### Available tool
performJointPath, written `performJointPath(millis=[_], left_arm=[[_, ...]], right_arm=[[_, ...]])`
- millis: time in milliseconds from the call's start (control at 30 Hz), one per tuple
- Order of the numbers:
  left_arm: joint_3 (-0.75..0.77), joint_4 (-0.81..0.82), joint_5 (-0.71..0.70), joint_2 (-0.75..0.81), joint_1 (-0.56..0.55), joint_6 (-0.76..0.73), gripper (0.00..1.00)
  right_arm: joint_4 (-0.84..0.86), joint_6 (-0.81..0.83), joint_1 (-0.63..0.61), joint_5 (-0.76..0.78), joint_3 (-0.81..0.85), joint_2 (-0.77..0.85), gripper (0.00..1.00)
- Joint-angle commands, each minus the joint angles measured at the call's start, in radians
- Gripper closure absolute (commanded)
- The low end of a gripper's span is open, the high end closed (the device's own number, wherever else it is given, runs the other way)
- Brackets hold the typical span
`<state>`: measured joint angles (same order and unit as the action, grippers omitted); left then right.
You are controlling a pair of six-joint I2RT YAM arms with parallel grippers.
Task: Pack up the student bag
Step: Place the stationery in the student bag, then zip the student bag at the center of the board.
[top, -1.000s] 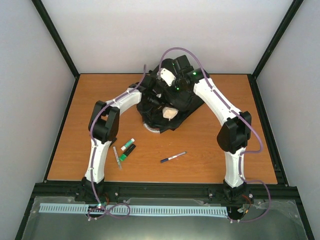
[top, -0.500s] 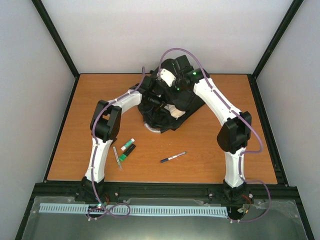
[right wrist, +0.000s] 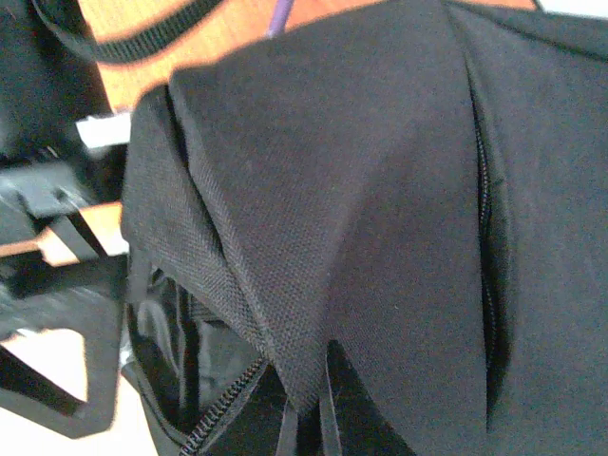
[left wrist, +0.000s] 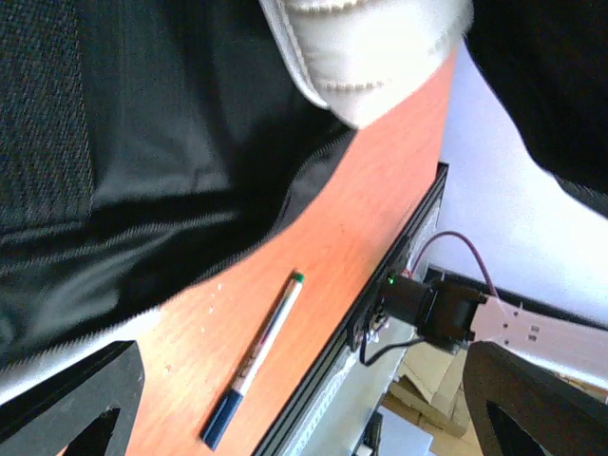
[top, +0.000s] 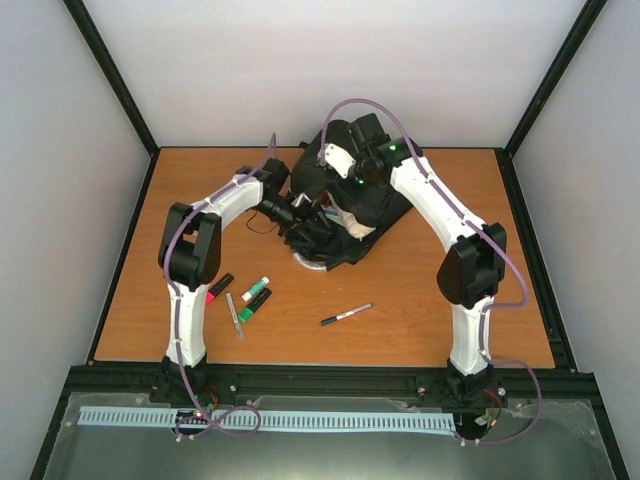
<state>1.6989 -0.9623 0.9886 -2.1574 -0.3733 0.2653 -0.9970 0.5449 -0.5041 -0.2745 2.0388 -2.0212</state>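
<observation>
The student bag (top: pixel 352 205) is a black backpack at the back middle of the table. My right gripper (top: pixel 345 160) is shut on a fold of its fabric (right wrist: pixel 285 237) and holds the top up, with the zip opening below it. My left gripper (top: pixel 300 215) is open and empty beside the bag's left front. In the left wrist view its fingertips (left wrist: pixel 81 399) stand wide apart over the bag's edge (left wrist: pixel 142 190) and a blue-capped pen (left wrist: pixel 256 356). A cream stitched item (left wrist: pixel 366 47) shows at the bag.
The blue-capped pen (top: pixel 346 314) lies on the table in front of the bag. Green markers (top: pixel 255 297), a red and black marker (top: pixel 218 288) and a clear pen (top: pixel 234 315) lie at the left front. Black rails frame the table edge (top: pixel 320 372).
My left arm has pulled back out of the bag toward the left, and its elbow swung left, uncovering the red and black marker. The right gripper has stayed on the fabric.
</observation>
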Motion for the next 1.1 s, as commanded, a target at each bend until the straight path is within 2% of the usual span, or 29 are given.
performJointPath(millis=[0,100,200,300,400,500,667,933,1067], left_arm=[[0.009,-0.218,0.059,0.074,0.007,-0.255,0.06],[-0.044,-0.234,0.023,0.135,0.009,-0.301,0.06],[-0.195,-0.114,0.032,0.212,0.023,-0.225,0.06],[-0.184,-0.168,0.018,0.196,0.036,-0.294,0.06],[-0.155,-0.229,-0.089,0.168,0.040,-0.366,0.07],[-0.197,-0.256,-0.176,0.152,0.037,-0.376,0.10],[-0.179,-0.403,-0.225,0.101,-0.013,-0.497,0.14],[-0.048,-0.427,-0.304,0.053,-0.095,-0.598,0.14],[-0.065,-0.375,-0.346,0.127,-0.110,-0.639,0.14]], right_arm=[[-0.017,0.041,0.018,-0.059,-0.062,0.065,0.97],[-0.003,0.089,0.018,-0.062,-0.149,0.098,0.97],[0.056,0.106,0.020,-0.034,-0.258,0.139,0.97],[0.075,0.102,0.025,-0.018,-0.329,0.154,0.97],[0.090,0.107,0.029,0.001,-0.387,0.169,0.97],[0.106,0.105,0.037,0.026,-0.430,0.184,0.97],[0.099,0.047,0.079,-0.006,-0.356,0.171,0.97],[0.111,-0.006,0.081,0.013,-0.228,0.096,0.97],[0.103,0.011,0.082,0.035,-0.219,0.076,0.97]])
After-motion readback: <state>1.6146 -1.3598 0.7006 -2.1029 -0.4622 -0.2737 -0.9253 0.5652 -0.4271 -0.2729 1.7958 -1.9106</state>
